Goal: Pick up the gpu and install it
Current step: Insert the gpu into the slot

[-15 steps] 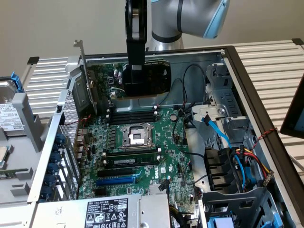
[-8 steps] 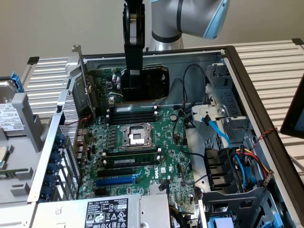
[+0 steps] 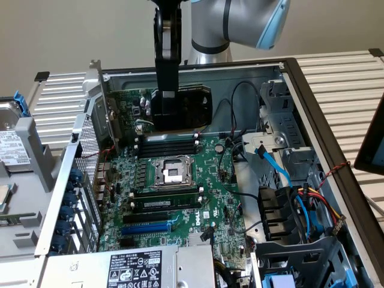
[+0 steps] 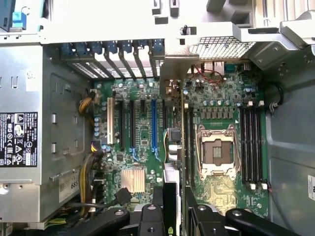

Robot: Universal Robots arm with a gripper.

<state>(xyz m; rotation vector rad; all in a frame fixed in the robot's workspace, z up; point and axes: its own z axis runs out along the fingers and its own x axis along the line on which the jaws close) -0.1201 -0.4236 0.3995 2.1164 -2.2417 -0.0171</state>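
1. Hanging over the far end of the open case (image 3: 252, 73), the gripper (image 3: 163, 111) is pinching the gpu (image 3: 191, 107) by its black shroud. The card sits up off the motherboard (image 3: 198, 198) and isn't in any slot, as far as I can tell.
2. The wrist view looks down the card's edge, with the blue slot (image 4: 153, 123) just beside its line.
3. Biggest risk imo: the card comes down off-line from its slot and lands on the memory sticks (image 3: 168, 144) or the CPU socket (image 3: 171, 173). Bent pins there would be ugly.
4. The bracket end could also snag the rear slot frame (image 3: 90, 150) on the exterior view's left if it's tilted.
5. Room to move: it's open above the board. Cables (image 3: 273, 162) crowd the exterior view's right, and the power supply (image 3: 138, 270) blocks the near edge.
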